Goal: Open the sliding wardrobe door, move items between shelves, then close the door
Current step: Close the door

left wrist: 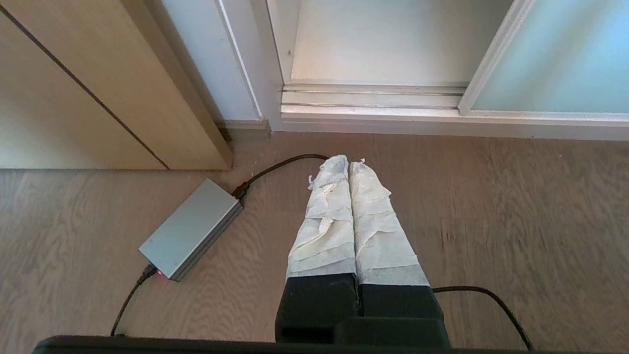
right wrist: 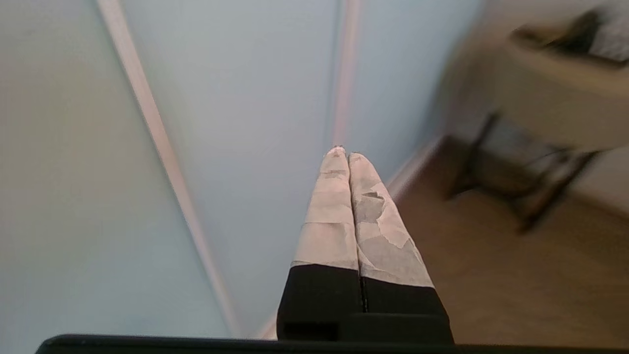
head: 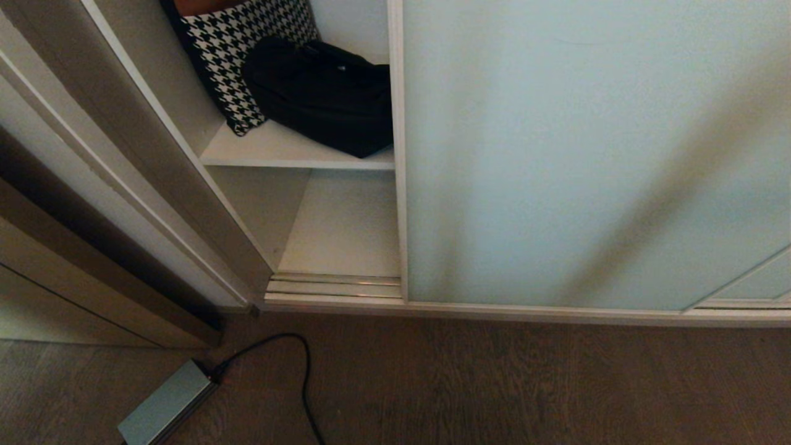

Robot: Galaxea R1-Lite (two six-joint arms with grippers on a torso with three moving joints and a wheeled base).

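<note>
The pale green frosted sliding wardrobe door point(head: 587, 154) fills the head view's right; its cream edge point(head: 397, 148) leaves a gap at the left. In that gap a white shelf point(head: 272, 151) carries a black bag point(head: 321, 93) and a houndstooth bag point(head: 241, 43), above a bare lower shelf point(head: 346, 228). Neither arm shows in the head view. My right gripper point(right wrist: 342, 155) is shut and empty, its taped fingers pointing at the frosted door point(right wrist: 245, 98). My left gripper point(left wrist: 349, 164) is shut and empty, hanging over the wooden floor in front of the floor track point(left wrist: 373, 96).
A grey power brick point(head: 167, 402) with a black cable point(head: 303, 371) lies on the wooden floor before the opening. The wardrobe's white side frame point(head: 123, 148) bounds the opening on the left. In the right wrist view a table with dark legs point(right wrist: 540, 123) stands off to one side.
</note>
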